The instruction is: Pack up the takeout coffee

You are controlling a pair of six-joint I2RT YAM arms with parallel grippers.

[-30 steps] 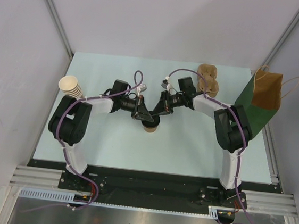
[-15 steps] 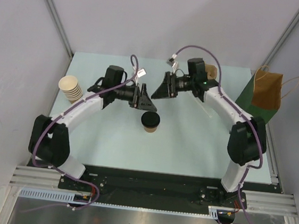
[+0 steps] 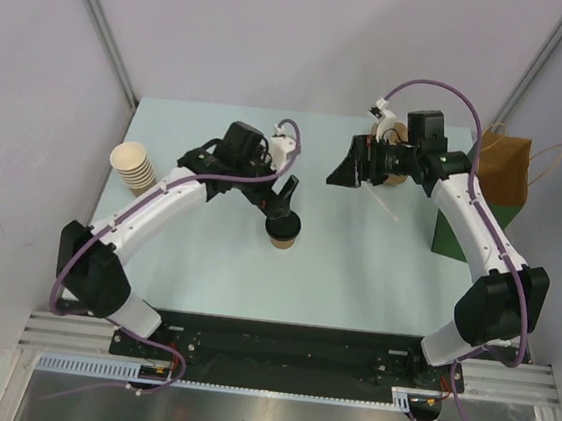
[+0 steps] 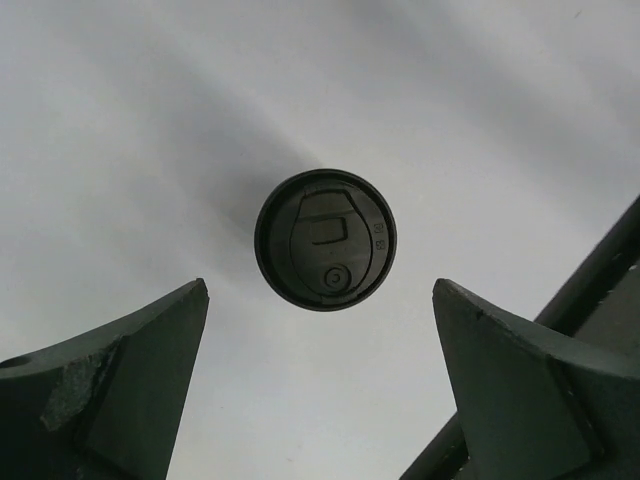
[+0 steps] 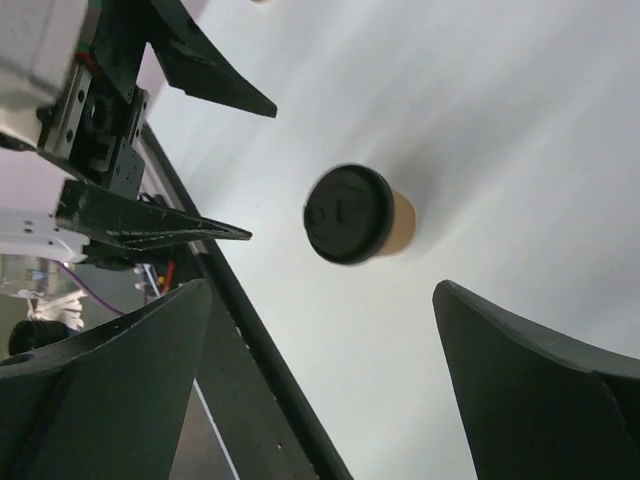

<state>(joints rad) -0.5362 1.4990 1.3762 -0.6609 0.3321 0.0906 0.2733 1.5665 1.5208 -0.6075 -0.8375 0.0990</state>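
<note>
the table (image 3: 374, 281) is pale blue-green; the coffee (image 3: 282, 231) stands upright near its middle, black lid on, touching neither arm; the left gripper (image 3: 284, 199) hangs just above it, pointing down, jaws spread wide and holding nothing; in the left wrist view the lid sits centred between the two fingers (image 4: 130, 380), apart from both; a stack of pale cups (image 3: 133, 167) stands at the left edge; farther back and to the right, the right gripper (image 3: 342, 173) is held off the table, pointing toward the left arm, jaws likewise spread and empty; its wrist view shows the cup well below, brown wall under the lid; a bag (image 3: 503, 172), brown and green, stands upright at the far right corner, beyond the right forearm.
</note>
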